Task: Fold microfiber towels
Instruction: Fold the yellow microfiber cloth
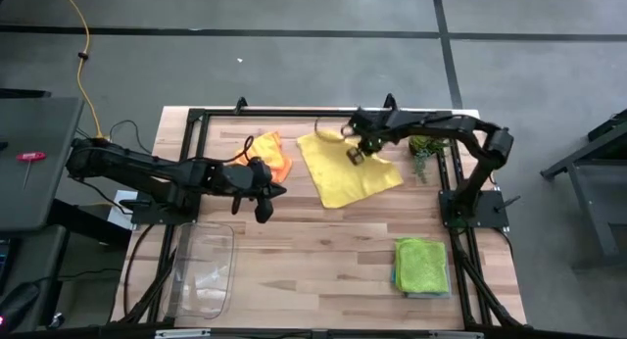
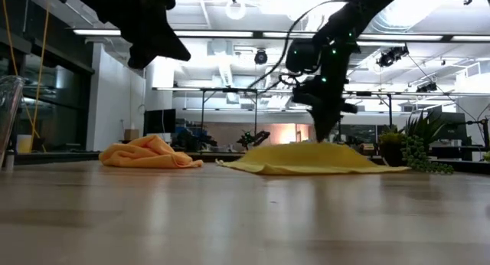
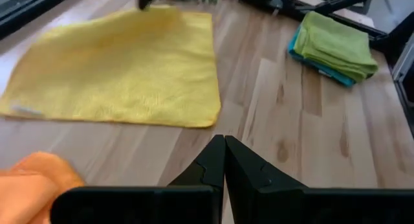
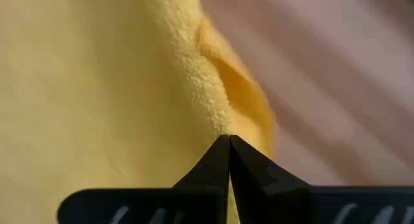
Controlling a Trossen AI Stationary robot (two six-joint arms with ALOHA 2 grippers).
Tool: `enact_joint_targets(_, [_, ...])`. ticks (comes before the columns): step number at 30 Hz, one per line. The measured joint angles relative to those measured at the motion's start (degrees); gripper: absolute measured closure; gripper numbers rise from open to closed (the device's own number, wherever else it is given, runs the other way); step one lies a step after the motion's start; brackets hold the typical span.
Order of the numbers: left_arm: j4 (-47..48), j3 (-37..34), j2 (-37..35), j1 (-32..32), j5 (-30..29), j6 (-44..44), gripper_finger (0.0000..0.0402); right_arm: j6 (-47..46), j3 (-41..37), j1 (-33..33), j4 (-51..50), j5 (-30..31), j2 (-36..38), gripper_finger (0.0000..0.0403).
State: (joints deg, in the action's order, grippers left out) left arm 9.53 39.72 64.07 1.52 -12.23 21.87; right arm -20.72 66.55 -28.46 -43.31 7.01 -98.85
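Jaws closed, the right gripper (image 1: 357, 155) is pinching a fold of the yellow towel (image 1: 345, 170), which is lying spread at the counter's (image 1: 313, 270) far middle. Left gripper (image 1: 265, 210) is hovering beside the crumpled orange towel (image 1: 273, 155), jaws pressed together (holding nothing).

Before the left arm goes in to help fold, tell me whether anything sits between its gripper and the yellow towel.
Nothing visible does. The left gripper is shut, over bare table. Only wood shows between it and the yellow towel. The orange towel lies off to the side. The right gripper is shut on the yellow towel.
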Motion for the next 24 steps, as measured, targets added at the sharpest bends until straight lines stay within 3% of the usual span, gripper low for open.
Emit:
enact_joint_targets(3, [0.10,0.00,-0.41,0.00,-0.40,-0.56,0.0402,-2.90,-0.07,2.62,-3.82,8.49,-0.77,0.0403])
enact_joint_targets(5, [0.19,0.00,-0.40,0.00,-0.42,-0.63,0.0401,-4.21,-0.07,2.68,-3.12,11.03,-1.35,0.0403])
enact_joint_targets(14, [0.17,0.00,-0.39,-0.11,0.52,2.15,0.0401,-13.03,0.04,-2.85,-0.14,11.07,-4.00,0.0403])
enact_joint_targets(24, [0.17,0.00,-0.39,-0.20,1.50,4.50,0.0401,-13.36,0.04,-5.74,2.00,8.91,-7.48,0.0391])
